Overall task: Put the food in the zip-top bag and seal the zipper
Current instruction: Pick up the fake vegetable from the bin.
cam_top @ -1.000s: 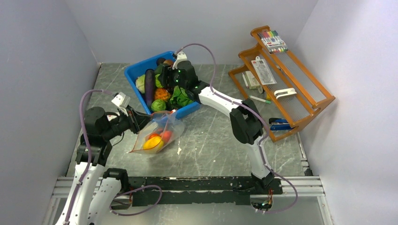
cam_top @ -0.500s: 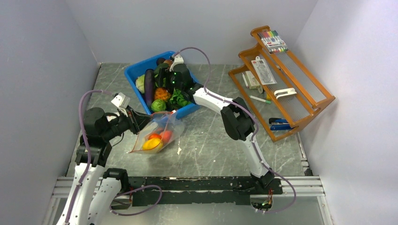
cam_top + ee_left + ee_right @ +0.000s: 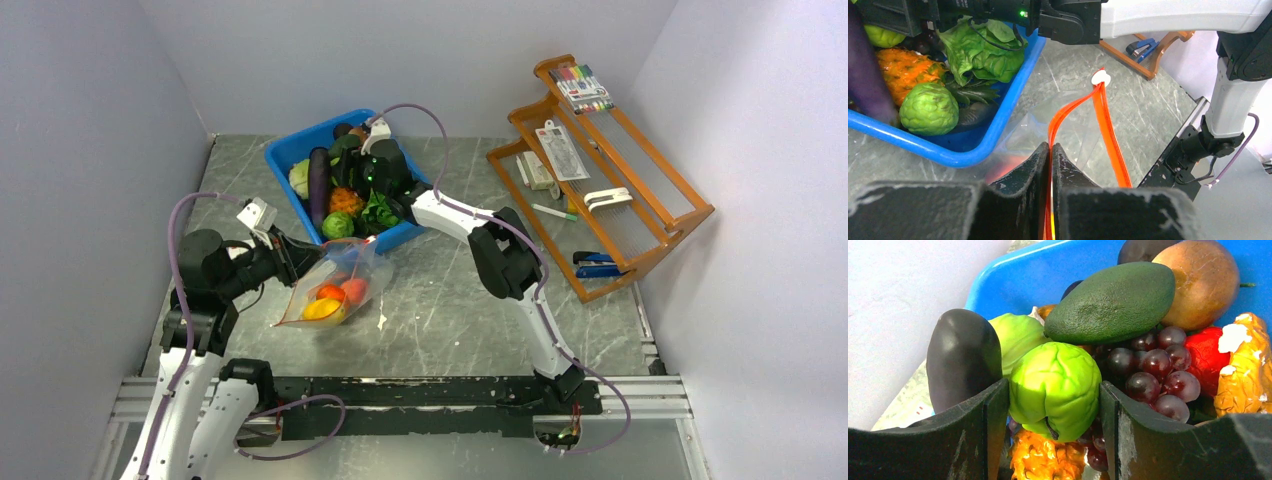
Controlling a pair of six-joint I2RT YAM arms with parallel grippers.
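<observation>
Left wrist view: left fingers closed, pinching red-orange plastic zipper strip of clear floppy zip-top bag. Right wrist view: right fingers closed against both sides of bright green lobed toy bell pepper inside blue plastic bin. Bag, holding yellow and orange-red toy pieces, lies just beside bin's near wall on grey marbled surface.
</observation>
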